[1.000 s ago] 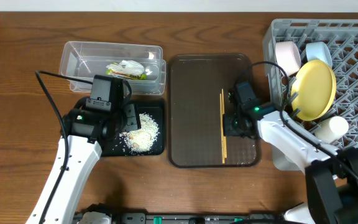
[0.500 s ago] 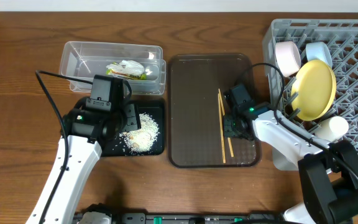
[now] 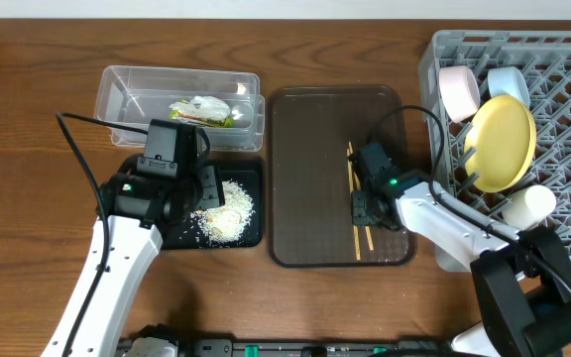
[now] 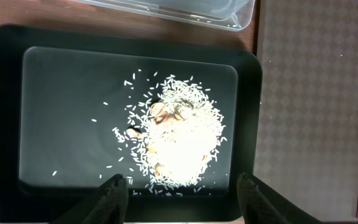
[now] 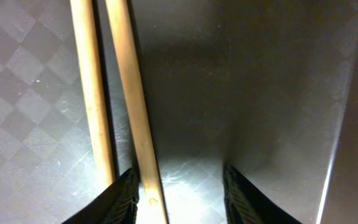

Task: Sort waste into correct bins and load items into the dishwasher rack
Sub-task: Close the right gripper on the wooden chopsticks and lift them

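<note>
Two wooden chopsticks (image 3: 354,188) lie lengthwise on the brown tray (image 3: 305,149). My right gripper (image 3: 367,205) is low over them and open. In the right wrist view (image 5: 182,193), one chopstick (image 5: 129,93) lies between the fingers beside the left one, and the other (image 5: 92,93) lies just outside. My left gripper (image 3: 201,188) hangs open and empty (image 4: 182,193) over the black tray (image 4: 61,112) holding the rice pile (image 4: 179,137). The wrapper (image 3: 201,109) lies in the clear tub (image 3: 117,94).
The grey rack (image 3: 563,99) at the right holds the yellow plate (image 3: 504,139), light blue bowl (image 3: 509,81), white-pink bowl (image 3: 457,89) and white cup (image 3: 528,205). The black tray (image 3: 251,233) lies between tub and table front.
My right gripper has moved down toward the brown tray. The chopsticks have shifted from lying close side by side to lying slightly apart. The left arm has not moved.
</note>
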You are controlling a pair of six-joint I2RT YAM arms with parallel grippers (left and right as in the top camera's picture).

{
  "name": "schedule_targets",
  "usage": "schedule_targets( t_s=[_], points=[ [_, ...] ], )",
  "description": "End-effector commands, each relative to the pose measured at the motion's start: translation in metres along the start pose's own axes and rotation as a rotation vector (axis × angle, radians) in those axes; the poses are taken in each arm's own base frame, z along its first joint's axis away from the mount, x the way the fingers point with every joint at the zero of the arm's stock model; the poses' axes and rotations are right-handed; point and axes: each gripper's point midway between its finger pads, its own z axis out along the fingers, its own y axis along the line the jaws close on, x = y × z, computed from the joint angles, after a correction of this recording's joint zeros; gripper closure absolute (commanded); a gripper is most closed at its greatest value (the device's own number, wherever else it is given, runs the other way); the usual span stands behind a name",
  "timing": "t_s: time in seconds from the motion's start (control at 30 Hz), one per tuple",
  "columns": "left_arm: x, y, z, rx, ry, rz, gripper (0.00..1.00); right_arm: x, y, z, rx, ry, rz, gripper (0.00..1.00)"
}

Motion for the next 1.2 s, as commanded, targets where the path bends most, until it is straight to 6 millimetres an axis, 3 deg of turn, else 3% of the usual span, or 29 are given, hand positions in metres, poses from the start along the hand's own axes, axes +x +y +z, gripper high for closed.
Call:
schedule_targets(
  t_s=[0.0, 0.03, 0.2, 0.4, 0.6, 0.7, 0.8, 0.97, 1.17],
  points=[
    [-0.004, 0.002, -0.003, -0.010, -0.013, 0.002, 0.41, 0.019, -0.005, 0.009, 0.020, 0.051, -0.010, 0.65],
    [-0.004, 0.002, -0.003, -0.010, -0.012, 0.002, 0.40, 0.019, -0.005, 0.009, 0.019, 0.050, -0.009, 0.67],
    [-0.004, 0.002, -0.003, -0.010, -0.012, 0.002, 0.40, 0.015, -0.003, 0.008, 0.012, 0.037, -0.007, 0.97],
    [-0.003, 0.002, -0.003, -0.010, -0.012, 0.002, 0.41, -0.008, -0.002, -0.015, -0.005, -0.014, -0.031, 0.99],
    [-0.003, 0.002, -0.003, -0.010, -0.012, 0.002, 0.40, -0.048, -0.018, -0.077, -0.022, -0.119, -0.092, 0.99],
    [-0.003, 0.002, -0.003, -0.010, -0.012, 0.002, 0.40, -0.067, -0.042, -0.109, -0.009, -0.181, -0.111, 0.99],
    [-0.004, 0.002, -0.003, -0.010, -0.012, 0.002, 0.40, -0.077, -0.070, -0.125, 0.019, -0.214, -0.105, 0.99],
    [-0.004, 0.002, -0.003, -0.010, -0.012, 0.002, 0.40, -0.080, -0.124, -0.125, 0.076, -0.199, -0.030, 0.99],
    [-0.004, 0.002, -0.003, -0.010, -0.012, 0.002, 0.40, -0.072, -0.153, -0.113, 0.106, -0.141, 0.011, 0.99]
  ],
)
